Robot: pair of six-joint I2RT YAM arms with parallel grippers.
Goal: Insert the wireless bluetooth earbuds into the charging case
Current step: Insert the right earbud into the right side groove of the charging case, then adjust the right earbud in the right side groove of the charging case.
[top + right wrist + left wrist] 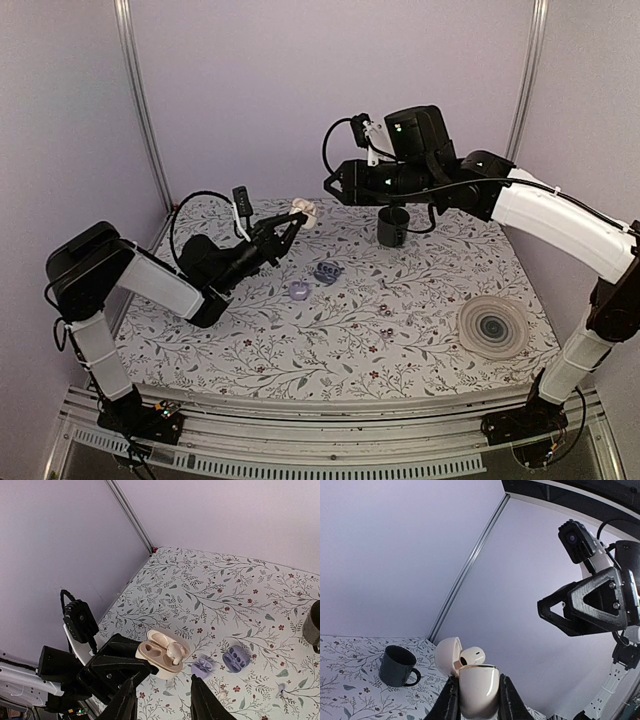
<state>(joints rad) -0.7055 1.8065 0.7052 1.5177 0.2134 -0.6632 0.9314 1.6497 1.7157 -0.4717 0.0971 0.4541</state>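
My left gripper (288, 228) clamps the open glossy cream clamshell charging case (156, 656), one white earbud (174, 653) seated in it. My right gripper (163, 681) hovers above, apart and empty. Next, I judge, it must fetch the second earbud.

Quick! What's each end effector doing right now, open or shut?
Left end effector: closed, holding the open cream charging case.
Right end effector: open, holding nothing.
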